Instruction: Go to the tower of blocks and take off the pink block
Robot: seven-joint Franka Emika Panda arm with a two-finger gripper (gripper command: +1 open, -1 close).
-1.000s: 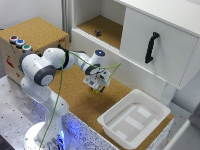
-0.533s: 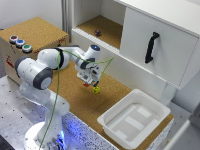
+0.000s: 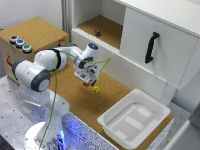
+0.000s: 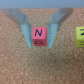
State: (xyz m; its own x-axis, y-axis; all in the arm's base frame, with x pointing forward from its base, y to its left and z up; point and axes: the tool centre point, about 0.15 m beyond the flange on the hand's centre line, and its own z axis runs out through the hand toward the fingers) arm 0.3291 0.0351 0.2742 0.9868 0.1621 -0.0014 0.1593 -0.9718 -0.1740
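The white cabinet [image 3: 160, 40] takes up the back of the scene, a black handle [image 3: 151, 47] on its closed door and a small dark object [image 3: 98, 33] sitting in its open compartment. In front of it runs the cork tabletop [image 3: 110, 95], with a white tray [image 3: 134, 120] toward the exterior view's right. The white arm [image 3: 47, 65] bends over the middle of the cork, its fingers [image 3: 88, 83] raised well above the surface. The wrist view shows the fingers [image 4: 40, 27] set narrow above the pink block [image 4: 39, 36], though I cannot tell whether they are actually gripping it. The yellow block [image 3: 96, 89] lies just beside, on the cork.
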